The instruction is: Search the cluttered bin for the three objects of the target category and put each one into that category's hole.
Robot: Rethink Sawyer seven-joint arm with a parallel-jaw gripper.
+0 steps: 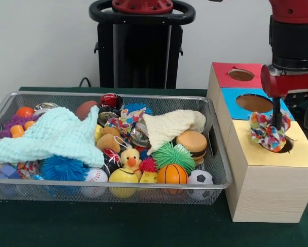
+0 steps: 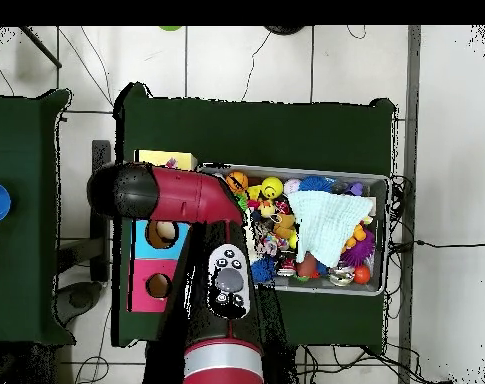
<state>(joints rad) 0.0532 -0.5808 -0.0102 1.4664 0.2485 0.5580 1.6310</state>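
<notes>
The robot's gripper [image 1: 275,135] hangs over the yellow hole [image 1: 287,146] on the pale wooden box [image 1: 267,188], clamped on a small printed cloth [image 1: 264,131] that bunches around its tips and droops to the hole's edge. This cloth looks partly inside the opening, so the drop seems close to done.

A second printed cloth [image 1: 122,124] lies in the wire bin [image 1: 218,175] to the left of the box, wedged near the bin's middle between the mint knitted cloth [image 1: 53,136] and the cream knitted cloth [image 1: 172,126]. A third cannot be made out; it may be buried under the toys.

These cloths look light, thin and limp, so they should crumple rather than resist, and they may snag on the hole's ragged edge or cling to the gripper on release. The one in the bin is best pinched at a raised fold near its centre, from straight above, clear of the duck [image 1: 131,159] and the burger toy [image 1: 191,144]. A pinch at a corner would likely leave it trailing over the bin's rim.

In the overhead view the arm [image 2: 181,195] covers part of the box.
</notes>
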